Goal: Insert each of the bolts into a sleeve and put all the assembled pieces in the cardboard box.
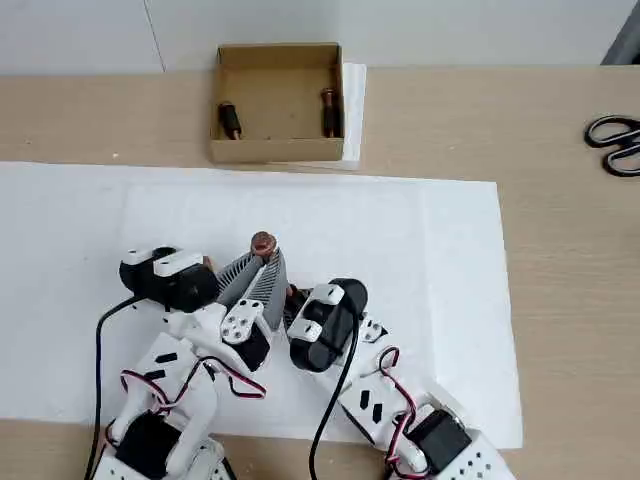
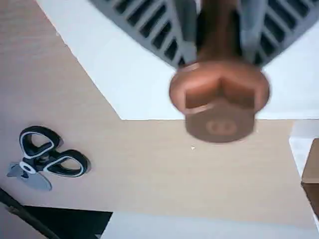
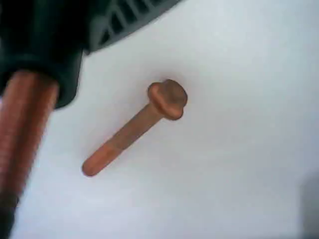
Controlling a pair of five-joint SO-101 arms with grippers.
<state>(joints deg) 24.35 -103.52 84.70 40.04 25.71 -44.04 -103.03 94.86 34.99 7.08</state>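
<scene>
My left gripper [image 1: 262,265] is shut on a copper bolt [image 1: 263,241] over the white sheet, and the bolt's hex head [image 2: 219,99] sticks out past the grey slatted fingers [image 2: 134,20]. Close beside it is my right gripper [image 1: 293,300], mostly hidden under its own wrist. In the right wrist view a black sleeve [image 3: 45,50] sits against a grey finger [image 3: 134,15], with a threaded copper shaft [image 3: 22,129] coming out of it. A loose bolt [image 3: 134,129] lies flat on the sheet below. The cardboard box [image 1: 278,150] at the back holds two assembled pieces [image 1: 230,120] [image 1: 328,112].
The white sheet [image 1: 420,260] covers the middle of the wooden table [image 1: 560,250]. Black-handled scissors [image 1: 615,145] lie at the far right edge. Another white sheet lies under the box and sticks out past its right wall.
</scene>
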